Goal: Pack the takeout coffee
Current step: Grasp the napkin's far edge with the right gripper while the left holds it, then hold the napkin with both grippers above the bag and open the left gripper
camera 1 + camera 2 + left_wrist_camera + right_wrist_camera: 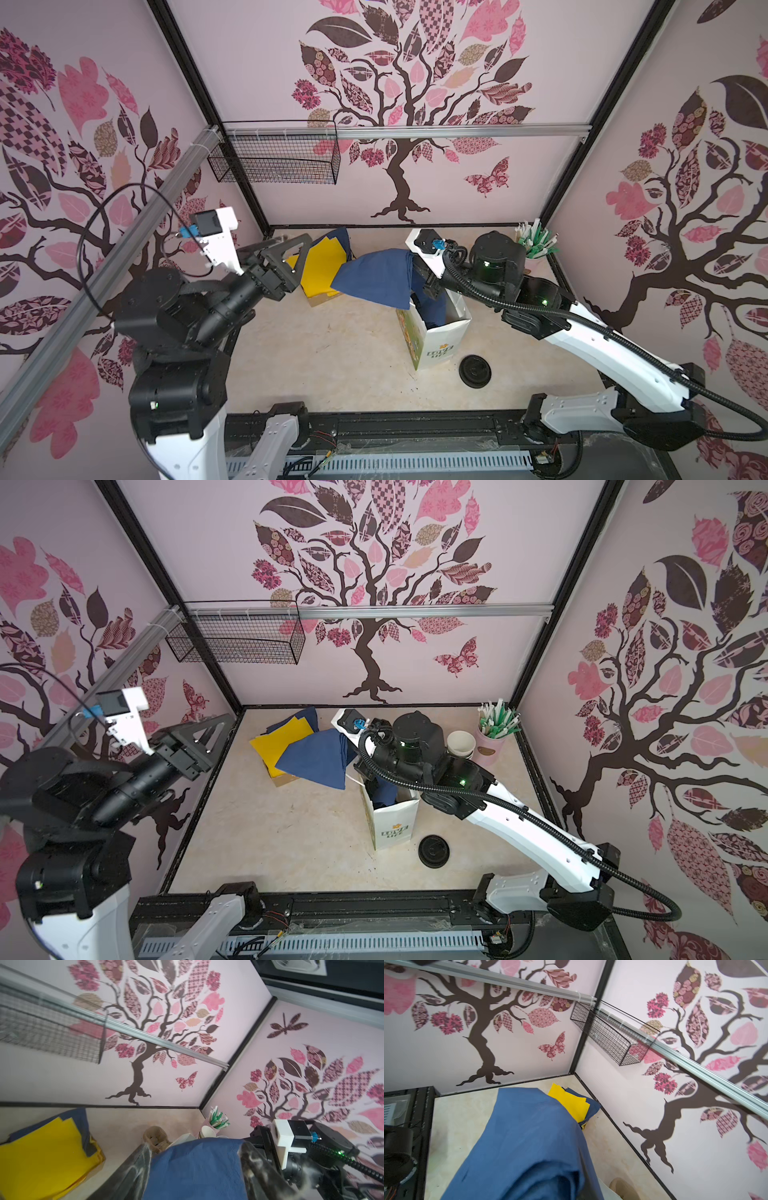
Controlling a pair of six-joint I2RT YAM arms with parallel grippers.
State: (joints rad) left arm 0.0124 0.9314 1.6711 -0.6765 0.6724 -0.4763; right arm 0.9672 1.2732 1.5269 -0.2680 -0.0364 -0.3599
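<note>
1. Nearest the camera, a loose black lid (475,370) lies flat on the table (324,365), just beside the foot of the paper bag (442,338).
2. The paper bag stands upright and open near mid-table. A dark blue fold hangs down into its mouth.
3. The right gripper (426,286) is well above the bag's mouth. Its fingers are buried under the blue napkin (374,278), clenched on the cloth. The napkin hangs from the gripper clear of the table and spreads leftward like a tent. In the right wrist view it covers the whole gripper.
4. The takeout coffee cannot be located. No capped cup shows in any view, and the napkin hides the inside of the bag.
5. The left gripper (291,245) hovers at the left, above the table's edge. Its fingers (137,1172) are spread apart and grasp nothing.
6. Behind the napkin lies a stack of yellow and blue napkins (322,266), flat on the table.
7. In the far right corner, nested lidless cups (460,744) stand just beside a pink holder of straws (494,746).
8. Farthest, a wire basket (274,153) hangs on the rear wall's rail.
</note>
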